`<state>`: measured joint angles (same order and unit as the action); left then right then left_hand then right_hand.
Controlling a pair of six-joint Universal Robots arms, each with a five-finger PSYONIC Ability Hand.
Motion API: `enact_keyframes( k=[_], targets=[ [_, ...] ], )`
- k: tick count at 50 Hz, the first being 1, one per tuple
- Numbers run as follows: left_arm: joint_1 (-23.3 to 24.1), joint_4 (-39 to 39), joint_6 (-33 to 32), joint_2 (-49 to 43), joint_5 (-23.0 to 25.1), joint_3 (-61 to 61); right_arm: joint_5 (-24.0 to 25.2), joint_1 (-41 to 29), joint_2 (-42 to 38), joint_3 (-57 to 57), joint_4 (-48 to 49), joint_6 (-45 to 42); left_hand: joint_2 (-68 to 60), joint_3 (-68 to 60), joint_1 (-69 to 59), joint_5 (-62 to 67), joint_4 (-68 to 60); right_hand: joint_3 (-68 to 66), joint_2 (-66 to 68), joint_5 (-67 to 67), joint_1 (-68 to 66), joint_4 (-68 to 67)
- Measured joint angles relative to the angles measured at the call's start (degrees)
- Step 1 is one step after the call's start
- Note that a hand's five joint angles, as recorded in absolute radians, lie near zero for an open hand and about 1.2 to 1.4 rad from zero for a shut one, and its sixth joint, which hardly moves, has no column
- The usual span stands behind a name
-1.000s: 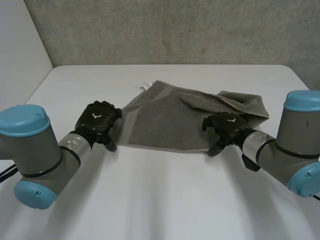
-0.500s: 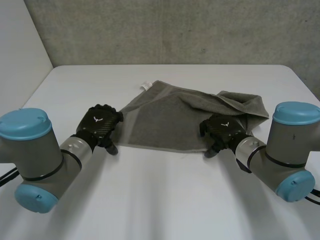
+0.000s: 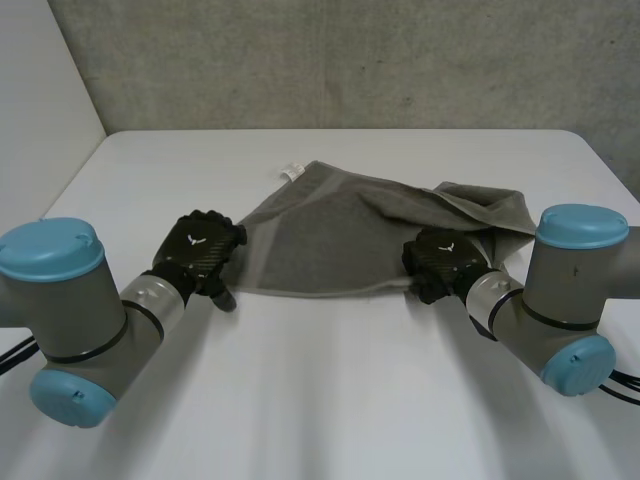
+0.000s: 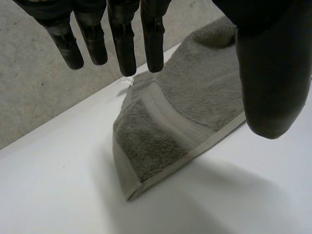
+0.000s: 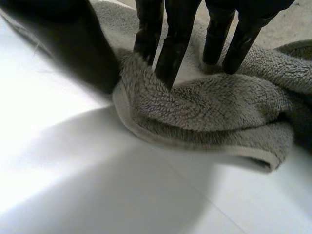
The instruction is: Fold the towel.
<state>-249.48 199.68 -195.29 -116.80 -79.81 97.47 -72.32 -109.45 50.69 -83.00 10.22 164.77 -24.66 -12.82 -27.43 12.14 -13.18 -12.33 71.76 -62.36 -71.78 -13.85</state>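
Towel [image 3: 330,235] lies rumpled on the table [image 3: 320,400], right hand [image 3: 443,262] pinching its near right corner, left hand [image 3: 200,250] hovering spread just beside the near left corner; grasping seems underway, and next the left hand must close on that corner.

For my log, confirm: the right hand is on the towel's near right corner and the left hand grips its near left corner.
Wrong on the left hand: the left wrist view shows it open, off the towel, by that corner. The right hand is on the near right corner.
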Motion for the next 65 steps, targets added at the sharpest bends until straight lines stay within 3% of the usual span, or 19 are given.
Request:
enact_keyframes(
  k=[6,18,31,33,37,39,47,53,59,65],
  targets=[
    [0.1,0.0,0.0,0.0,0.0,0.0,0.5,-0.4,1.2,0.5,-0.3,0.8,0.0,0.0,0.0,0.0,0.0,0.0,2.7,-3.5,-1.5,0.0],
    [3.0,2.9,0.2,0.1,-1.0,-0.1,3.4,-5.6,17.0,-2.9,-0.4,10.8,0.0,0.0,0.0,0.0,0.0,0.0,3.3,-3.5,-1.6,0.0],
    [7.8,5.5,3.1,-0.1,-3.6,0.0,3.8,-6.4,19.6,-4.3,-0.6,12.0,-0.4,0.0,-0.1,2.0,0.0,0.0,3.5,-3.5,-1.7,0.0],
    [8.1,5.5,3.6,-0.7,-3.6,-0.2,3.8,-6.4,19.9,-4.3,-0.7,12.1,-7.5,0.0,-5.0,9.8,0.0,0.0,3.5,-3.5,-1.7,0.0],
    [8.4,5.5,3.7,-2.7,-3.4,-1.1,3.9,-6.5,20.9,-4.6,-1.1,12.0,-40.6,0.0,-37.1,41.8,0.0,0.0,3.5,-3.5,-1.7,0.0],
    [8.2,5.5,3.6,-4.1,-3.3,-2.0,4.0,-6.4,21.6,-4.9,-1.4,11.9,-50.6,0.0,-47.4,53.3,0.0,0.0,3.5,-3.5,-1.7,0.0],
    [5.3,5.2,2.9,-7.3,-3.5,-5.0,4.7,-5.5,22.9,-5.7,-3.6,10.4,-52.6,0.0,-47.8,55.9,0.0,0.0,3.5,-3.5,-1.7,0.0],
    [1.2,4.5,2.8,-7.0,-3.3,-5.2,6.7,-5.0,22.5,-7.1,-8.8,4.4,-52.6,0.0,-47.9,55.9,0.0,0.0,3.6,-3.5,-1.7,0.0],
    [0.0,2.2,3.0,-3.0,-2.7,-3.2,7.5,-4.2,21.8,-8.6,-12.2,-1.4,-52.6,0.0,-47.9,55.9,0.0,0.0,4.9,-3.5,-1.7,0.0],
    [0.3,-1.9,3.2,7.1,-0.4,-0.7,7.4,-3.7,21.9,-6.5,-14.2,-3.3,-52.7,0.0,-47.9,56.0,0.0,0.0,4.9,-4.6,-1.7,0.0]
  ],
)
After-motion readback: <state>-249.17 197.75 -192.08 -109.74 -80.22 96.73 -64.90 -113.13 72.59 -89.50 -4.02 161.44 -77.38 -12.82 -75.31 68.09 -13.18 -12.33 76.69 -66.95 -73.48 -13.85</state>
